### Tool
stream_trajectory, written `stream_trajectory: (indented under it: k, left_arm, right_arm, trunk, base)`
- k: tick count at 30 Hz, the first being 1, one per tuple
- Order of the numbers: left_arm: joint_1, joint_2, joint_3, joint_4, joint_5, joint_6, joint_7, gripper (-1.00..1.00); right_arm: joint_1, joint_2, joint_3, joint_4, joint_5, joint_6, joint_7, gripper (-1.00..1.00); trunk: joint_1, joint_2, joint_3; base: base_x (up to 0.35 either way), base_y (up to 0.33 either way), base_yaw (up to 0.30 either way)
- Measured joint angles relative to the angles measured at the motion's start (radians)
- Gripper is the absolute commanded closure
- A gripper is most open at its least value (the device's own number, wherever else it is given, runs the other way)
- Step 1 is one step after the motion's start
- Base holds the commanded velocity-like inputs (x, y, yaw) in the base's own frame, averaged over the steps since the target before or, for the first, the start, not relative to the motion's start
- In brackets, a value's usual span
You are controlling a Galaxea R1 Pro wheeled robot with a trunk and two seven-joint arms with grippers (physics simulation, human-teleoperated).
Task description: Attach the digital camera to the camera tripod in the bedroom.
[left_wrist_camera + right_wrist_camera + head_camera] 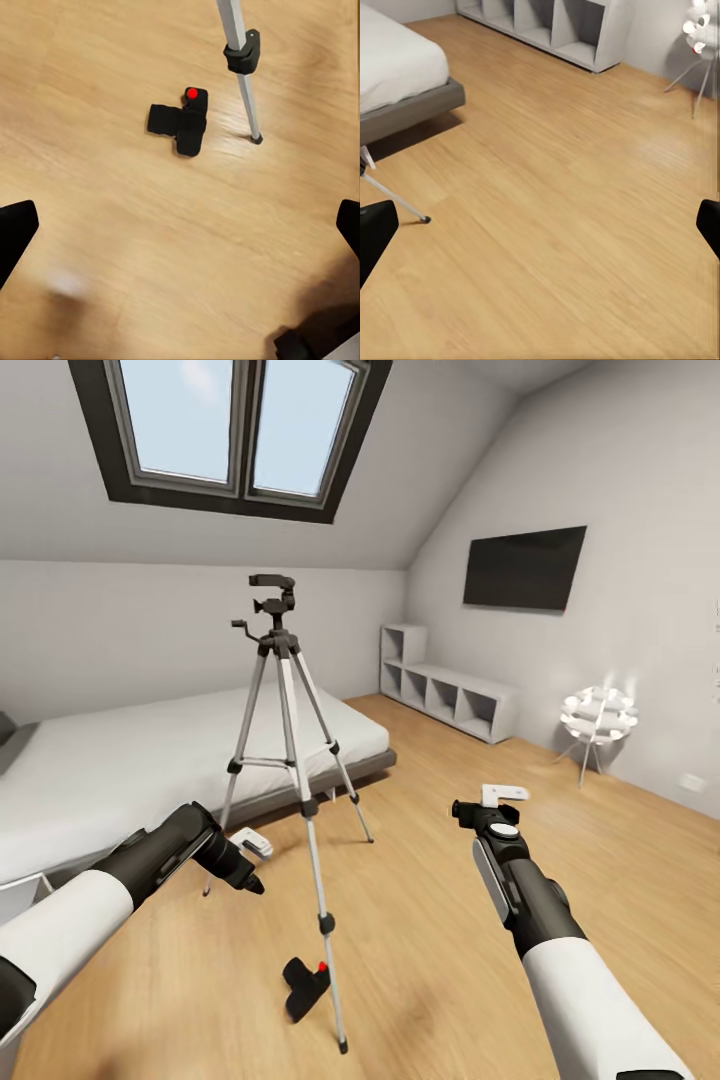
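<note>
The camera tripod (290, 740) stands upright on the wood floor in front of the bed, its black head bare. The digital camera (305, 982), black with a red button, lies on the floor beside the tripod's nearest leg. In the left wrist view the digital camera (181, 124) sits on the floor well ahead of the fingers, next to the tripod leg (241, 60). My left gripper (255, 863) hovers open above the floor, left of the tripod and up from the camera. My right gripper (487, 802) is open and empty, off to the tripod's right.
A grey bed (120, 760) with a white mattress lies behind the tripod. A low white cube shelf (450, 695) runs along the far right wall, under a dark wall screen (524, 568). A white bulb lamp (598, 715) stands at right. Open floor (562, 225) spreads ahead of the right gripper.
</note>
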Motion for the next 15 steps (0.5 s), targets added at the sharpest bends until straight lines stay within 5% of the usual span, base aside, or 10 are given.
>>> stream_trajectory:
  k: [15]
  left_arm:
    - [0.0,-0.025,0.0,0.03,0.0,0.0,0.0,-1.0]
  right_arm:
    - [0.001,-0.003,-0.001,0.0,0.001,0.0,0.0,-1.0]
  trunk:
    - [0.0,0.0,0.0]
  base:
    - [0.0,0.008,-0.017]
